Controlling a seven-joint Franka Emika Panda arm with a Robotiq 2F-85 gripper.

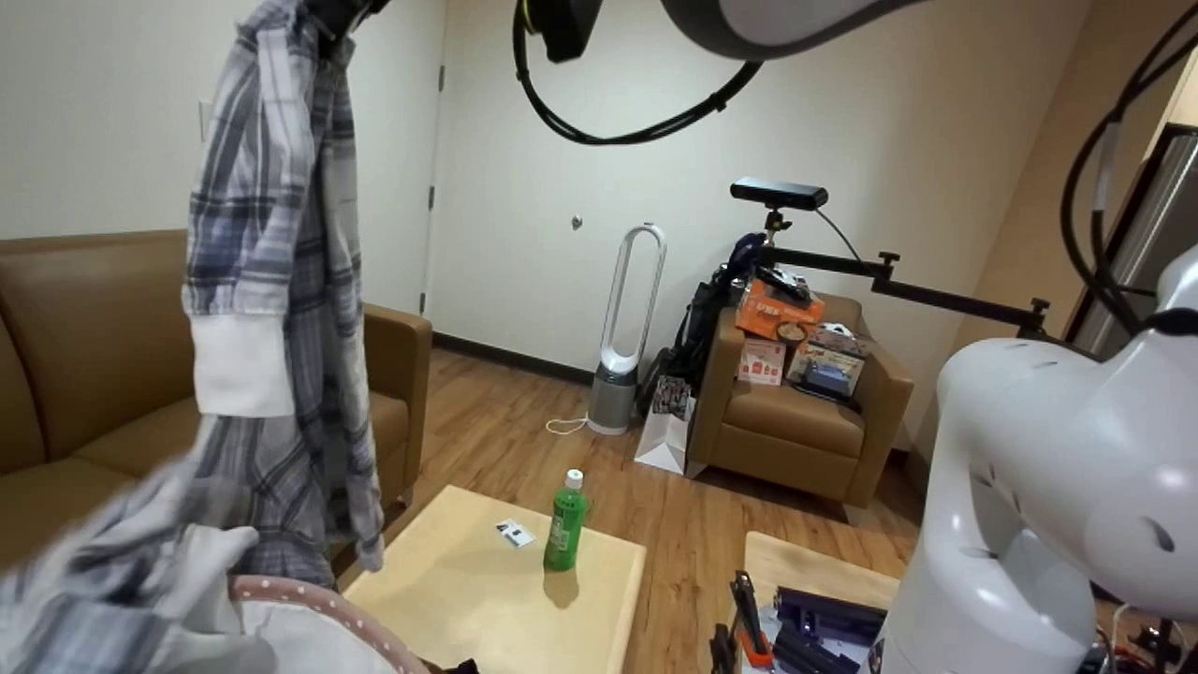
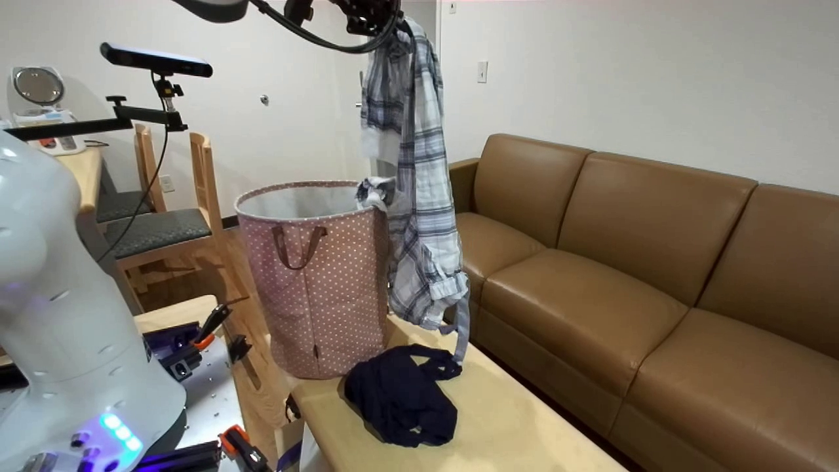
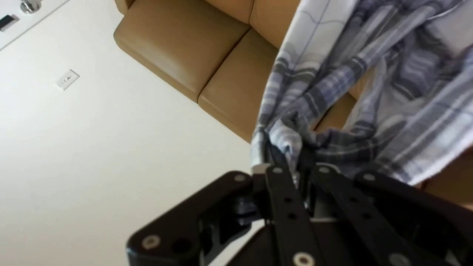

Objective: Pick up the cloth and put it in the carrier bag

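The cloth [image 1: 248,253], a grey, blue-grey and white plaid shirt with a white patch, hangs long and limp from my gripper [image 1: 342,17]. In an exterior view, the cloth [image 2: 425,177] hangs beside the carrier bag [image 2: 314,282], with a bunched part at the bag's rim. The bag is tall, pink with white dots, pale inside; its dotted rim [image 1: 318,599] also shows low in an exterior view. The wrist view shows my gripper [image 3: 290,157] closed with a fold of the cloth [image 3: 314,88] pinched between its fingers. The fingertips are partly hidden by fabric.
A dark navy garment [image 2: 406,400] lies on the wooden table [image 2: 511,432] by the bag's base. A green bottle [image 1: 565,524] and a small card [image 1: 515,533] stand on the table. A brown sofa [image 2: 590,314] runs alongside. A camera arm [image 2: 92,124] reaches out near the robot base.
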